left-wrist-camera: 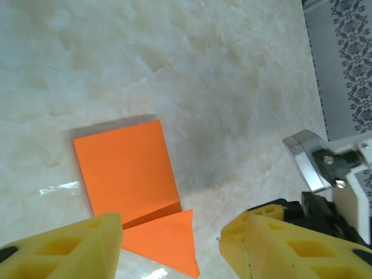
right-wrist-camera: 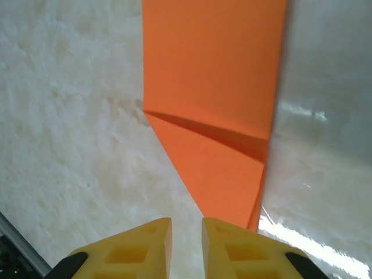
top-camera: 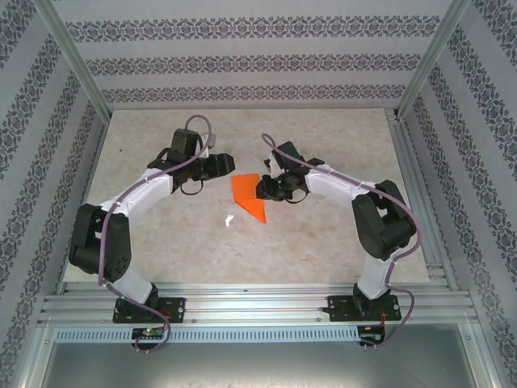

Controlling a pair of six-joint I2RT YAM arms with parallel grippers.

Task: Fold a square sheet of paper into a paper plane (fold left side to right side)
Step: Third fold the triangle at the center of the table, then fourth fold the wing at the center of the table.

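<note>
Left hand (left-wrist-camera: 171,247): fingers spread wide, empty, poised off the paper's back-left corner. Orange sheet of paper (top-camera: 249,199): folded, one end turned in to a triangle, lying flat on the worktop (top-camera: 161,242) between both hands. Right hand (right-wrist-camera: 186,241): fingers a narrow slit apart, gripping nothing, just beside the paper's pointed end.

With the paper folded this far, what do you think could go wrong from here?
1. The orange paper lies loose on the glossy table. The left gripper is open and not gripping it, so a nudge may slide it.
2. Its folded flap casts a shadow at the crease and seems slightly lifted, so it may spring back.
3. The right gripper, jaws barely apart, sits by the pointed tip and might snag it.
</note>
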